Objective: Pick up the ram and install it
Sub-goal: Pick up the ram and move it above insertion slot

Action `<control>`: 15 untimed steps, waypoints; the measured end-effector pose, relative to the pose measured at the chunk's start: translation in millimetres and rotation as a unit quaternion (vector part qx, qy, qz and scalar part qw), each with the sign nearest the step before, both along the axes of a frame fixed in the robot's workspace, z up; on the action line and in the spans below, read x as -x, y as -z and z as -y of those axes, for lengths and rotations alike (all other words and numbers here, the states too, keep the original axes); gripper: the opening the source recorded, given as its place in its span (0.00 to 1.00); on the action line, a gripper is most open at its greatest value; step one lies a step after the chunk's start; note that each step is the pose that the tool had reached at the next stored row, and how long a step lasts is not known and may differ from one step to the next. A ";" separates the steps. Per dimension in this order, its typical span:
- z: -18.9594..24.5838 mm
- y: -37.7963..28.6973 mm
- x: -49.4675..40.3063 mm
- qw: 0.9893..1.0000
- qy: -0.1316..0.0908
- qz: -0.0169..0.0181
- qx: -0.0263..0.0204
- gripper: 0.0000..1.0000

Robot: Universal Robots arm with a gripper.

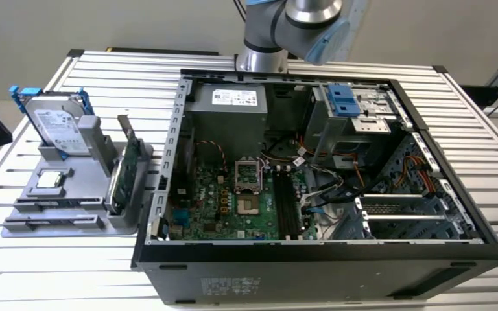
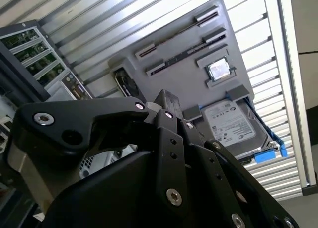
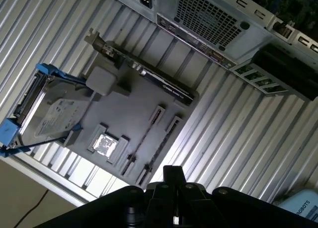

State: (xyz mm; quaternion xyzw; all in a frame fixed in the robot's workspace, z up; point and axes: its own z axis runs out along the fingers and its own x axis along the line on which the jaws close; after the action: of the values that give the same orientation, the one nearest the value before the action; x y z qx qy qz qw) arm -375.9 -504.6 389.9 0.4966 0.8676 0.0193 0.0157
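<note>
We find the ram point(image 3: 144, 138) as a thin dark line, edge-on, standing between two small clips on the grey holder point(image 3: 134, 114). It sits in the row of clips nearer the square silver chip point(image 3: 104, 144). In the second wrist view the ram point(image 2: 186, 48) lies the same way, just beside the chip point(image 2: 218, 69). In the exterior view it is a dark strip point(image 1: 59, 205) near the front of the holder point(image 1: 85, 220).

Past the chip, the hard drive point(image 1: 59, 123) stands upright in its blue rails at the back of the holder. The green expansion card point(image 1: 126, 172) stands on edge along the side nearest the open computer case point(image 1: 318, 259).

The claw point(image 3: 173, 176) hangs above the holder, well apart from the ram and touching nothing on it. The claw point(image 2: 166, 101) is closed.

The holder rests on the ribbed metal counter point(image 1: 24, 259) at the exterior view's left of the case. The motherboard point(image 1: 223, 201) lies exposed inside the case. The arm point(image 1: 292, 19) rises behind the case.
</note>
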 end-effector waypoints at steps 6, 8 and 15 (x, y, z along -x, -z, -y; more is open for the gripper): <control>0.0 -0.6 0.2 1.000 0.011 0.000 0.000 0.00; 0.0 -0.6 0.2 1.000 0.012 0.000 0.000 0.00; 0.0 -0.7 0.2 1.000 0.012 0.000 0.000 0.00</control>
State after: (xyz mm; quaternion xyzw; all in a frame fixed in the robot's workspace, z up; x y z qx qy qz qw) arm -376.1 -504.6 390.6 0.5073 0.8614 0.0191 0.0160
